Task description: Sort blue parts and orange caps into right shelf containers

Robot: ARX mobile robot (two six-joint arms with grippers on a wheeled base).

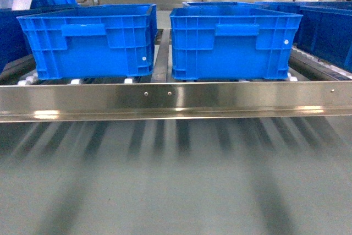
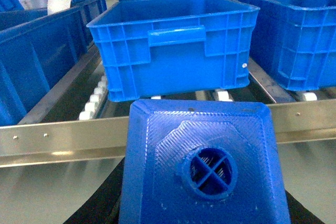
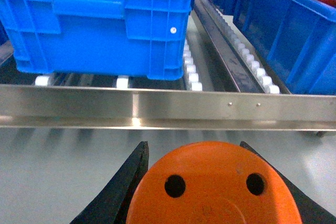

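**Shelf front, both grippers loaded, nothing dropped yet**

Setting: warehouse aisle, grey floor (image 1: 176,191) streaked with shadow, more blue crates stacked behind.

Shelf (image 1: 176,100): stainless rack, long front rail across the whole head view, white rollers (image 3: 191,72) under the load.

Left crate (image 1: 91,39): on the rollers behind the rail, handle bar facing out. Inside not visible from here.

Right crate (image 1: 234,39): beside the first, a narrow gap between them. Inside not visible either.

Blue part (image 2: 202,166): clamped in the left gripper (image 2: 202,203), knob end towards the camera, held short of the rail, in line with the left crate.

Orange cap (image 3: 215,187): clamped between the black fingers (image 3: 123,192) of the right gripper (image 3: 210,208), holed top towards the camera, likewise short of the rail, with the right crate ahead and slightly left.

Neither arm shows in the head view.

Risks, as judged:
- Rail stands between both grippers and the crates; a low approach would likely strike it.
- Crate rims sit high; a release before clearing them would probably drop the piece onto rollers or floor.
- The crates look alike; a crossed reach could mis-sort.
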